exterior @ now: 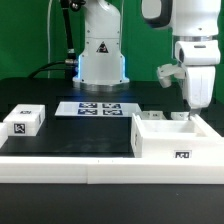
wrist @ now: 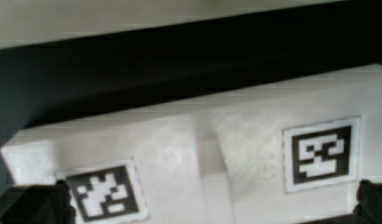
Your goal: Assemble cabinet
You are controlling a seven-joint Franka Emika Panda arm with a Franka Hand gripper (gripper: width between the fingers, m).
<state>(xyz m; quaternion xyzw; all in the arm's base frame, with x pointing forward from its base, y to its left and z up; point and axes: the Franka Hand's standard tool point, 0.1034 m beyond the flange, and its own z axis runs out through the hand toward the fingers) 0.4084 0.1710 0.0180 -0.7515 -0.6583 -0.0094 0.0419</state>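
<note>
gripper (exterior: 192,113) low behind cabinet box (exterior: 160,146), exterior view's right | white block (exterior: 22,123), exterior view's left | marker board (exterior: 100,108) between

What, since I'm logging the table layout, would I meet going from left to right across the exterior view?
small white block → marker board → large white cabinet box

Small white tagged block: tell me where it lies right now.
In the exterior view the small white block lies at the view's far left, left of the marker board and just behind the long white border bar.
</note>
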